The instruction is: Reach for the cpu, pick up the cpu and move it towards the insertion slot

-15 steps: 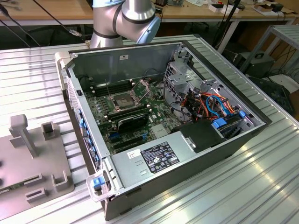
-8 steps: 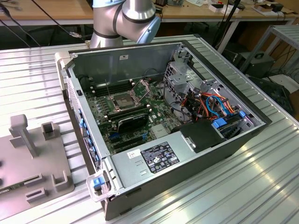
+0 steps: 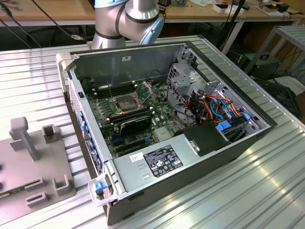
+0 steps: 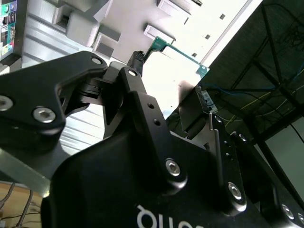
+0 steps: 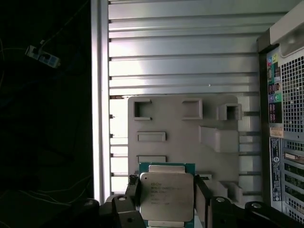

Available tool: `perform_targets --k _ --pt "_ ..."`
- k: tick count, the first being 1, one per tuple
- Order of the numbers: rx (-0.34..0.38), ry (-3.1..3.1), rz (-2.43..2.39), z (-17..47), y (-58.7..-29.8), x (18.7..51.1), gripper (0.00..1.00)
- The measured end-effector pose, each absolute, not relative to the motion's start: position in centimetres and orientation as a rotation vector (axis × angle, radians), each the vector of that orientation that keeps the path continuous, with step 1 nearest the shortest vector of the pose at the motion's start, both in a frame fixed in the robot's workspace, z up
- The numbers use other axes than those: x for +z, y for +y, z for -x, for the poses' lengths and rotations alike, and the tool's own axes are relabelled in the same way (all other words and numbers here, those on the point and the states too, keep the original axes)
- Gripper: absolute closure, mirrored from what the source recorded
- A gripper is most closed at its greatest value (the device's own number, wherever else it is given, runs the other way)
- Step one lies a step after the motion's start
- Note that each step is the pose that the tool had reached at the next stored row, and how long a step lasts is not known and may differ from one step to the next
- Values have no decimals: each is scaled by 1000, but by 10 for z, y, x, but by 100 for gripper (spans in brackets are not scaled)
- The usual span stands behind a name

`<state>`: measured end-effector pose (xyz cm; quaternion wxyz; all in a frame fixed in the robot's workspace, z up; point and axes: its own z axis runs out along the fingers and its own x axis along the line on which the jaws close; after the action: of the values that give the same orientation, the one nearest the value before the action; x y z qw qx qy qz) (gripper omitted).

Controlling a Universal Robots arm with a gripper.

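1. Hand point(image 5: 167, 202) closed onto the cpu point(image 5: 166, 194): in the first wrist view one dark finger point(image 5: 132, 190) presses each side edge of the chip, opened no wider than the chip itself
2. In the second wrist view the hand point(image 4: 173, 102) has the cpu point(image 4: 178, 76) edge-on between its black linkage fingers point(image 4: 137, 95); green board rim shows, the face is washed out by glare
3. cpu is a flat square, pale silvery metal lid on a green substrate, held off the surface above the grey plastic fixture point(image 5: 185, 137)
4. Fixture lies on the ribbed metal worktop point(image 5: 180, 61) near that worktop's edge; it carries square pockets, shallow rectangular recesses and raised blocks. In the exterior view the fixture point(image 3: 33, 162) sits at the exterior view's left, just beside the open computer case point(image 3: 228, 152)
5. Insertion slot point(image 3: 125, 102) on the motherboard inside the case: shiny metal frame swung up, dark centre exposed, well apart from the fixture
6. Arm point(image 3: 128, 19) in silver and grey stands behind the case's far wall
7. Open ribbed worktop point(image 3: 38, 81) between fixture and far edge
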<state>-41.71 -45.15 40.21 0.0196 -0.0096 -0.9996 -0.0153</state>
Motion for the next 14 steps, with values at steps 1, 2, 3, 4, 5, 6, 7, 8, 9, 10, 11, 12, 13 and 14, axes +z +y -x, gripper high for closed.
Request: perform_targets --k 1,2,3,4,5,6,7,8,9,10,11,12,13,14 --pt "-47 -3102 30 416 -451 402 45" --pt "-47 -3102 30 415 -451 402 45" --pt "-47 -3102 30 414 -451 402 45" --pt "-48 -3102 30 408 -451 402 45" --pt "-48 -3102 30 397 -451 402 45" --pt "-47 -3102 30 389 -451 402 45" --pt "-48 -3102 30 377 -451 402 45" --pt "-48 -3102 30 376 -451 402 45" --pt "-48 -3102 30 374 -451 402 45" --pt "-47 -3102 30 372 -451 402 45" --pt "-47 -3102 30 371 -451 402 45" --pt "-48 -3102 30 369 -451 402 45" --pt "-48 -3102 30 368 -451 402 45" --pt "-47 -3102 30 366 -451 402 45"
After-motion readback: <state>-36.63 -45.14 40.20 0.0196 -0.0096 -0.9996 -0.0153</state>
